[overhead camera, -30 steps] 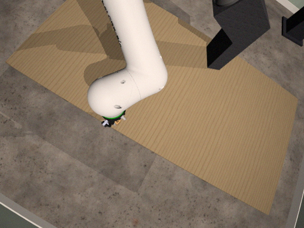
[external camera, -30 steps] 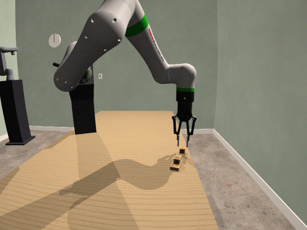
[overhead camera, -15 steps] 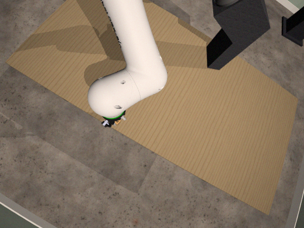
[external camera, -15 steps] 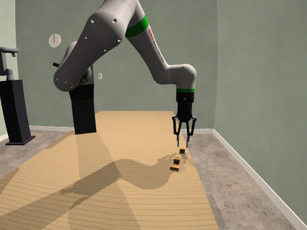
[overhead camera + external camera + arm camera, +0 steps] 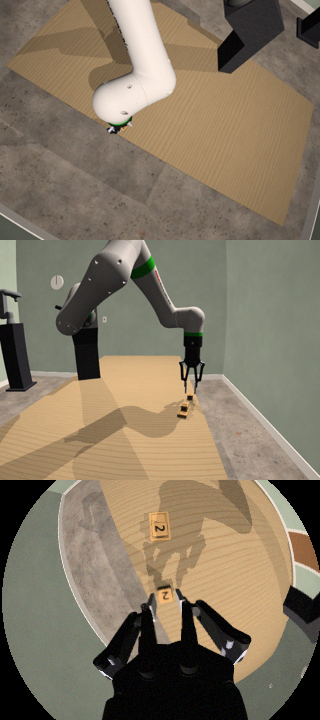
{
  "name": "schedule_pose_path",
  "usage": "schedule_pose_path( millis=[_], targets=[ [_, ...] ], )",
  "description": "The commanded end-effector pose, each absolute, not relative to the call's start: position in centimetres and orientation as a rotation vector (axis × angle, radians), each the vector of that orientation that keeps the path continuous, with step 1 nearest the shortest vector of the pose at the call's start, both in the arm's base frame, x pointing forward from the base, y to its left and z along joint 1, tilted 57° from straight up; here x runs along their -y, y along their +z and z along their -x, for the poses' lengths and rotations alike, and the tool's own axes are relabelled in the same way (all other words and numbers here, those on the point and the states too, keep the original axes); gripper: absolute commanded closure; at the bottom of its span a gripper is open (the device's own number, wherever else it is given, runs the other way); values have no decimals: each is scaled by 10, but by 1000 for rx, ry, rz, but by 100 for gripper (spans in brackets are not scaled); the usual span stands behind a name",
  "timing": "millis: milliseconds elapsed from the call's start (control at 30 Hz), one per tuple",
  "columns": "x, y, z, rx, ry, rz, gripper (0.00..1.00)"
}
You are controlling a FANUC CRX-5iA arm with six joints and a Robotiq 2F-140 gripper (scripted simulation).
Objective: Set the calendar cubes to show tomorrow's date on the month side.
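Wooden and pale, the loose cube (image 5: 189, 396) (image 5: 165, 595) is being left on the counter (image 5: 206, 129) (image 5: 144, 384) (image 5: 240, 580), outside the tray (image 5: 182, 415) (image 5: 160, 540), probably so that it can be gripped and turned freely. A 2 is being shown on its upper face and what looks like a 5 on a side. Above it, the gripper (image 5: 113, 129) (image 5: 190, 392) (image 5: 165, 597) is being held pointing down, its fingers parted with nothing between them; the gap is seemingly being matched to the cube's width, for a straight descent. The other cube (image 5: 184, 407) (image 5: 159, 528) is being carried by the tray, a 2 upward; whether it is sitting fully flat cannot be told.

Beyond, the floor (image 5: 103, 167) (image 5: 245, 433) (image 5: 85, 555) is being bordered by the counter's edge, near enough that a knocked cube could be lost over it. From above, the work is being largely masked by the arm (image 5: 144, 38) (image 5: 191, 314), and the month's name is not being shown legibly.

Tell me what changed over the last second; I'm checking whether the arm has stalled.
Nothing visibly changed: the gripper still hangs open above the loose cube; the other cube stays in the tray.
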State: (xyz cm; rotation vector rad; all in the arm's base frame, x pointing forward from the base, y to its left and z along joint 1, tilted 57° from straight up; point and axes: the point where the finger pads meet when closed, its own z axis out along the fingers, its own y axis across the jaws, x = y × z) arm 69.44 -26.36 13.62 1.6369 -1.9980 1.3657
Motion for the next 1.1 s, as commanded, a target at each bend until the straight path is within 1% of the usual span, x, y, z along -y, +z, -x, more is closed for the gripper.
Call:
schedule_pose_path(
  millis=[0,633,1067],
  targets=[
    [263,136,-695,1998,1366,-1637,65],
    [262,137,-694,1998,1366,-1637,65],
    [240,153,-683,1998,1366,-1637,65]
  ],
)
